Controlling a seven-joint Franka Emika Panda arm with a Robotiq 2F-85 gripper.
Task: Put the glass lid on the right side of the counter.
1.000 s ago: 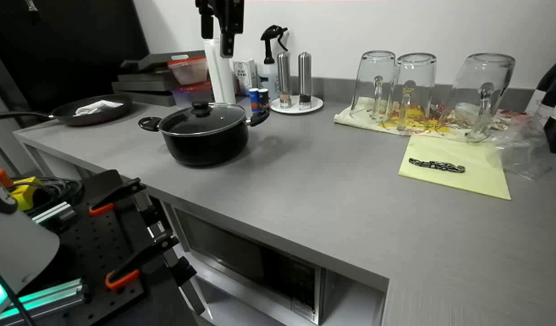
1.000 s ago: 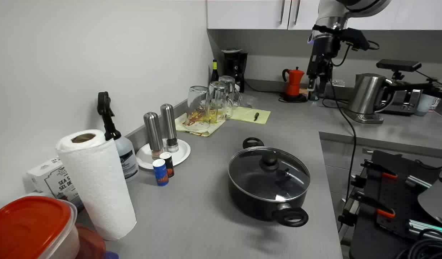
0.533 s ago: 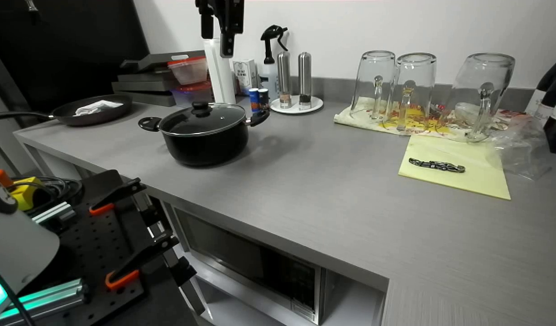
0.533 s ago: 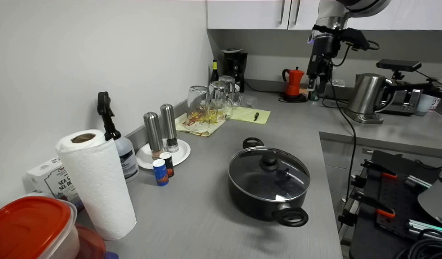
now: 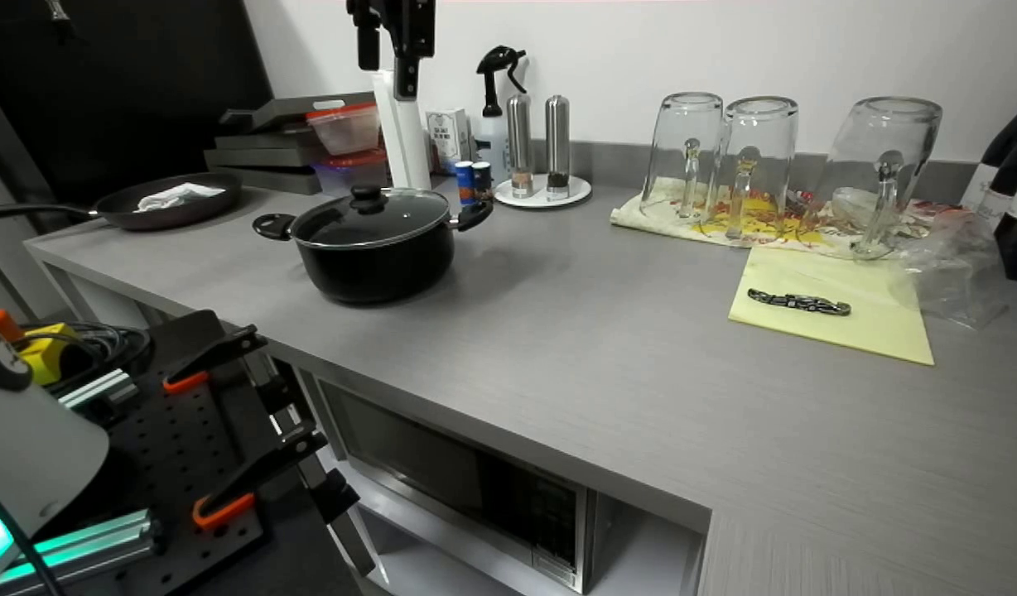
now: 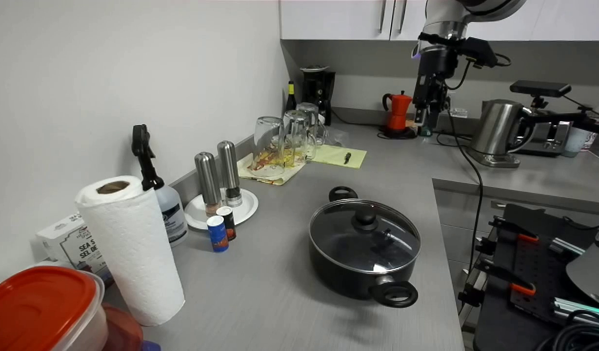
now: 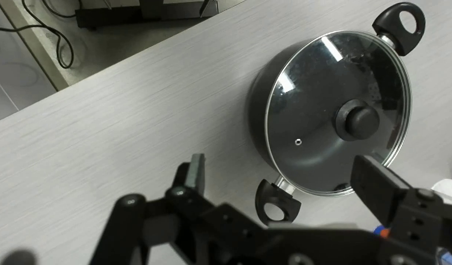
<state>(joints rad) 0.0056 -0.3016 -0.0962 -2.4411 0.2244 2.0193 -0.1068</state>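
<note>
The gripper (image 7: 280, 160) stands wide, holding nothing; the glass lid (image 7: 318, 117) lies below, its knob (image 7: 364, 122) offset toward one finger (image 7: 375, 182).

1. A white box (image 6: 80, 246) in an exterior view reads "SEA S" in capitals above "SEL DE"; the rest of both lines is hidden.
2. On the spray bottle (image 6: 168, 197) in that view, a label (image 6: 174, 220) carries print too small to read.
</note>
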